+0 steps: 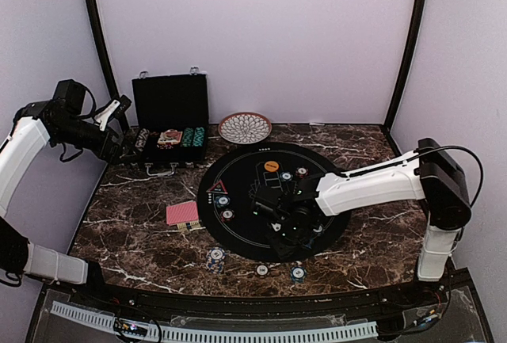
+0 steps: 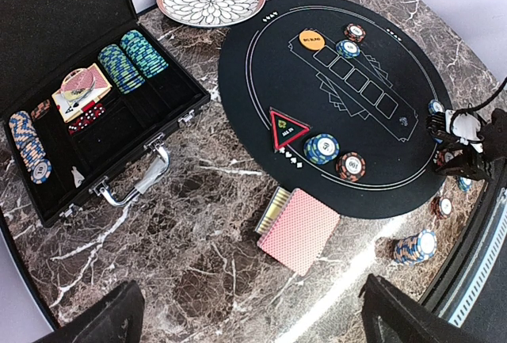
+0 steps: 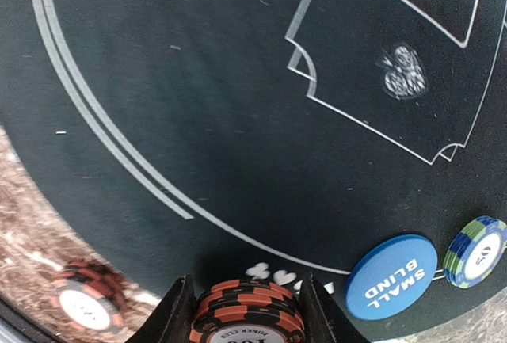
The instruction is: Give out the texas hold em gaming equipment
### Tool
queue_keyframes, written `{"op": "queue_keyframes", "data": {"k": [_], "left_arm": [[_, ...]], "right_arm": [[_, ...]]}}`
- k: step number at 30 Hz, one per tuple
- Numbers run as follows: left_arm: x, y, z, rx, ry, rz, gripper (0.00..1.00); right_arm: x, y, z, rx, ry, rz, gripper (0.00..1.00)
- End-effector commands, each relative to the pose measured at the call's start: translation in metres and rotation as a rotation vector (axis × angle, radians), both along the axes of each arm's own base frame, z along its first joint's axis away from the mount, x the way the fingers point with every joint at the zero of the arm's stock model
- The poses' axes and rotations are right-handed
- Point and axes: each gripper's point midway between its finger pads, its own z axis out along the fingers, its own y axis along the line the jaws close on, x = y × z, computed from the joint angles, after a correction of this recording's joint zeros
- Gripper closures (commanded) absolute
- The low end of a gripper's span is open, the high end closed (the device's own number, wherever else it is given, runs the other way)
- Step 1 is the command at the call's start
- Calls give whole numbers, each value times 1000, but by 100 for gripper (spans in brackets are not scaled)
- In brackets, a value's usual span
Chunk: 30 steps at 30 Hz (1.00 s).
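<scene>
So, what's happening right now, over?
Left tool open, empty. Right tool shut on orange chip stack at mat edge. Blue disc close beside it.

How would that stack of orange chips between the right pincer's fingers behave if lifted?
The orange chip stack is several loose discs, so it could shear or drop lower chips. The right pincer grips only its sides, so tilting probably spills it. Being round, a dropped chip would likely roll.

Marble table (image 1: 372, 228), black mat (image 1: 242, 238), case (image 1: 170, 104), dish (image 1: 245, 127), cards (image 1: 182, 213)
</scene>
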Motion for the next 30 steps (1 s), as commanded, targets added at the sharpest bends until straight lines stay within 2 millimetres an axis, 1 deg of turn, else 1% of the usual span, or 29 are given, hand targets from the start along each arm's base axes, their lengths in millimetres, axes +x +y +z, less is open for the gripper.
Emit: {"op": "queue_keyframes", "data": {"k": [1, 7, 11, 14, 17, 19, 20, 22, 24, 27, 30], "left_arm": [[-9, -3, 3, -1, -5, -20, 1], [-8, -3, 4, -6, -6, -21, 1], [-8, -3, 5, -5, -8, -18, 1], [-9, -3, 5, -1, -11, -18, 1], [-9, -3, 5, -1, -12, -18, 1], [-8, -3, 4, -4, -10, -21, 1], [-9, -4, 5, -7, -9, -21, 1], [-8, -4, 5, -11, -8, -22, 1], [-8, -4, 5, -10, -9, -21, 1], [-9, -4, 7, -8, -13, -22, 1], [-8, -4, 7, -5, -17, -23, 1]], "right_arm": [[8, -3, -8, 8, -14, -31, 71], [15, -2, -12, 4, -29, -41, 66], [15, -4, -19, -12, -24, -48, 63], [15, -7, -21, -24, -22, -55, 54], [18, -8, -14, -26, -42, -55, 38], [23, -5, -2, -17, -66, -56, 31], [25, -3, 4, -11, -77, -57, 29], [30, 3, 18, 9, -97, -61, 29], [32, 13, 35, 48, -113, -59, 29], [28, 36, 62, 119, -136, -31, 27], [18, 61, 80, 163, -140, 19, 24]]}}
